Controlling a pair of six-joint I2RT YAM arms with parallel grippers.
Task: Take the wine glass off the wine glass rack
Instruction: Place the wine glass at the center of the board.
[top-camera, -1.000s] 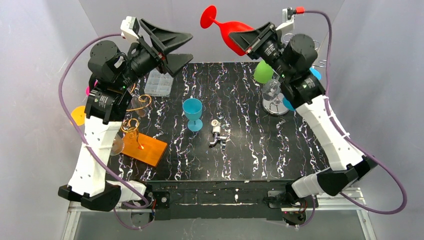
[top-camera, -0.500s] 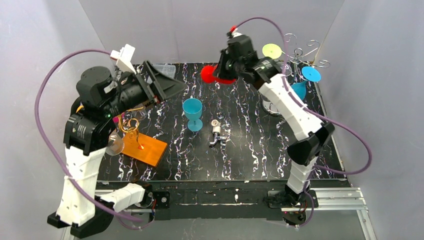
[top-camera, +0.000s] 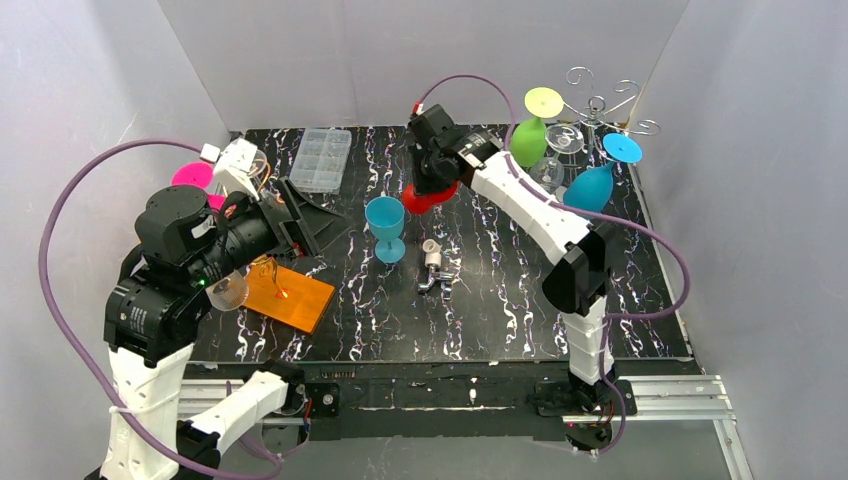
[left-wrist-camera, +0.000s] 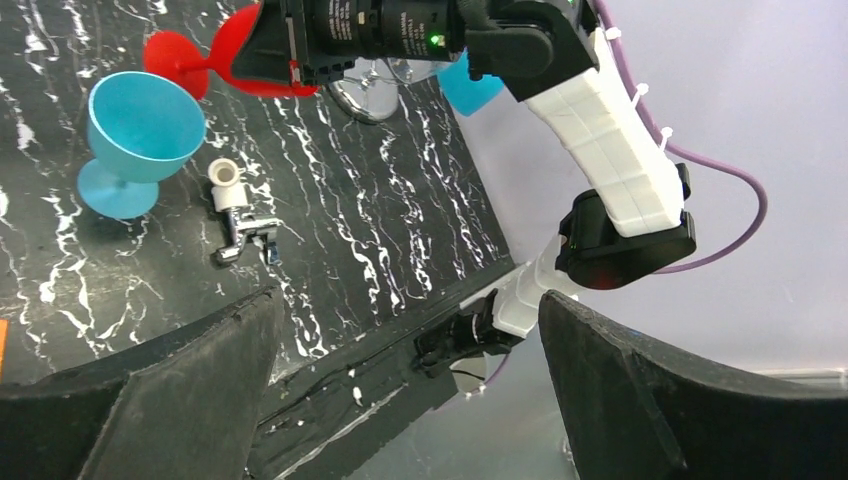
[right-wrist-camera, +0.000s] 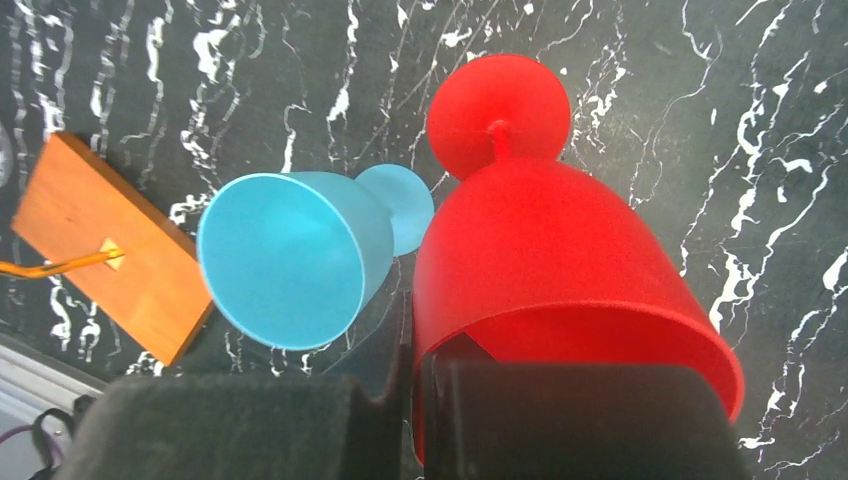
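Note:
My right gripper is shut on the rim of a red wine glass, one finger inside the bowl and one outside. It holds the glass foot-down, low over the black table, just behind a turquoise glass. In the right wrist view the red glass sits beside the turquoise glass, with the gripper at the bottom. The wire rack at the back right carries a green glass, a clear glass and a blue glass. My left gripper is open and empty; it also shows in the left wrist view.
An orange wooden base with copper wire stands at the left, with a pink glass and a clear glass. A clear plastic box lies at the back. A small metal fitting lies mid-table.
My right arm has swung the red glass from high at the back down to the table beside the turquoise glass. My left arm has dropped and drawn back to the left.

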